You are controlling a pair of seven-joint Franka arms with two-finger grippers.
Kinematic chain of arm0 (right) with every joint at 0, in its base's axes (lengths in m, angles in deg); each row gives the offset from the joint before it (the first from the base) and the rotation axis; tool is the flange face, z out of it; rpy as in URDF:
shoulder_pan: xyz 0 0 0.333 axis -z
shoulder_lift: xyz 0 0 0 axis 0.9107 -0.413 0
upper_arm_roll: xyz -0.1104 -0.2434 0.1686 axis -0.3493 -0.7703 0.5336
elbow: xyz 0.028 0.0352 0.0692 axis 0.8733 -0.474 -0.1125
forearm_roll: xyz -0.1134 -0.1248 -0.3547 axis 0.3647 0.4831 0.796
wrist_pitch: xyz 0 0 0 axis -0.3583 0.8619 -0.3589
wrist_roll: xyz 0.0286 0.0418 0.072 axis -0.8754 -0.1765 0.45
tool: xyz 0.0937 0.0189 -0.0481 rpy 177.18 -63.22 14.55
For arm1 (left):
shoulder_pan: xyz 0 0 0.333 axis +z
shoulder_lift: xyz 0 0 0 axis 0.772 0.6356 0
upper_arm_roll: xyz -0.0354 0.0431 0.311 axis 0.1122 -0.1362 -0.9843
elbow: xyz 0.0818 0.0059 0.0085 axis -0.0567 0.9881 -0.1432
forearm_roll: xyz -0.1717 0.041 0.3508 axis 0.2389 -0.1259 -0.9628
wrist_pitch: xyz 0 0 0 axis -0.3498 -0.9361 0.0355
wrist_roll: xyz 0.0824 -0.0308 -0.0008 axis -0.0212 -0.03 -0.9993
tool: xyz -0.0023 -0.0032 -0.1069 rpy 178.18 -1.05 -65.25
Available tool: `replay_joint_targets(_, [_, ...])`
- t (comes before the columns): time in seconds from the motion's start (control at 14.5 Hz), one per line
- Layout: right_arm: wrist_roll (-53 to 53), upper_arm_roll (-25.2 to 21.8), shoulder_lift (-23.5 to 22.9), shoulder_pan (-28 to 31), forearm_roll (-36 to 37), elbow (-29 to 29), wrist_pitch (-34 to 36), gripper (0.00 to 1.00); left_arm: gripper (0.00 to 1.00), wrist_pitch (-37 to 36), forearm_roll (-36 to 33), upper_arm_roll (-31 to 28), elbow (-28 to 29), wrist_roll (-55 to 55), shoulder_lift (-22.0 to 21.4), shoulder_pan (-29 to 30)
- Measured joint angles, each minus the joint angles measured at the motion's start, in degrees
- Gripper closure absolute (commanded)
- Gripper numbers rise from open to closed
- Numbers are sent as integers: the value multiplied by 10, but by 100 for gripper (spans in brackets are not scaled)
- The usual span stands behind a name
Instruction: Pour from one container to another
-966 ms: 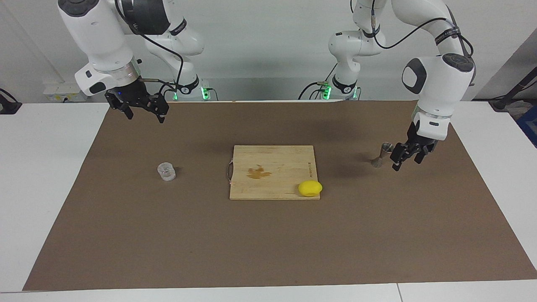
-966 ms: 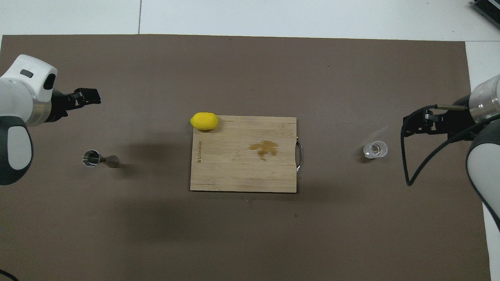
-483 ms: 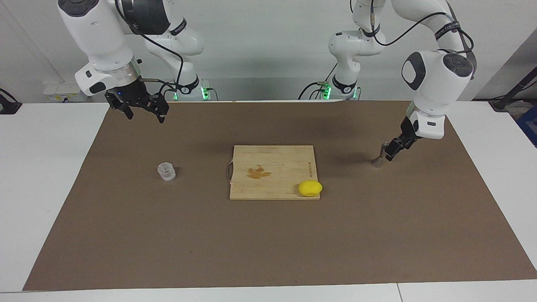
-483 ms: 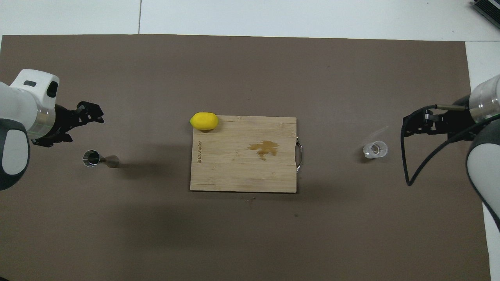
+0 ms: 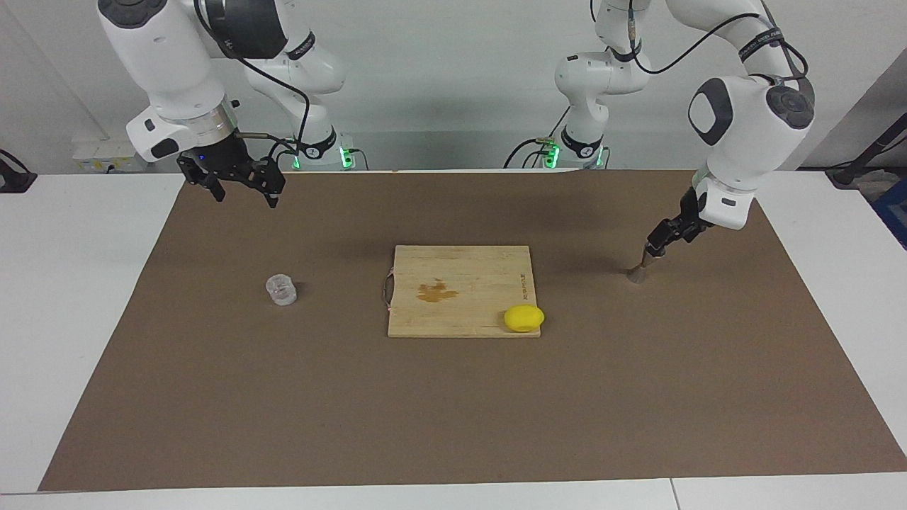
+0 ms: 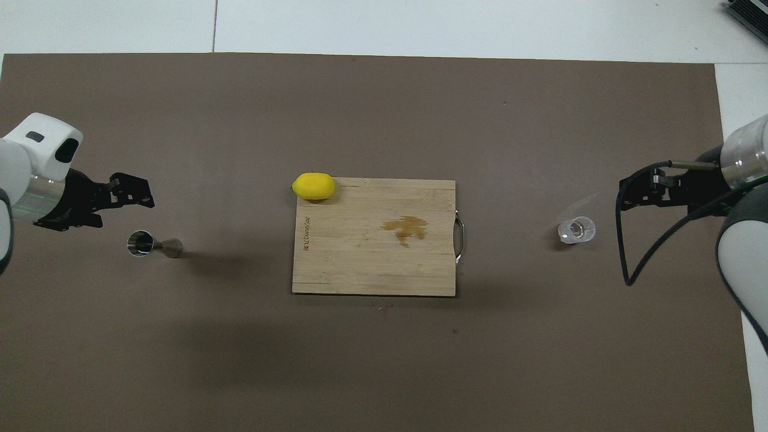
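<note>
Two grippers hang with fingers spread, holding nothing. The left gripper (image 5: pixel 655 244) is just above the upright metal jigger (image 6: pixel 153 245) at the left arm's end of the brown mat (image 5: pixel 453 418). The right gripper (image 5: pixel 241 188) waits over the mat, apart from the glass tumbler (image 5: pixel 281 290), which stands beside the wooden cutting board (image 5: pixel 460 283) bearing a lemon (image 5: pixel 524 318).
</note>
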Motion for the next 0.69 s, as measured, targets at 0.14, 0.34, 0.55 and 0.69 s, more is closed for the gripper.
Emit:
replay_joint_targets(0.14, [0,0,0,0,0,0,0,0,0,-16,69,-2,-3,116,0,40])
replay_joint_targets(0.34, [0,0,0,0,0,0,0,0,0,-64,178,-4,-3,325,1,116])
replay_joint_targets(0.55, [0,0,0,0,0,0,0,0,0,-103,239,-5,-3,492,7,178])
replay_joint_targets(0.69, [0,0,0,0,0,0,0,0,0,-139,282,-5,-7,603,29,215])
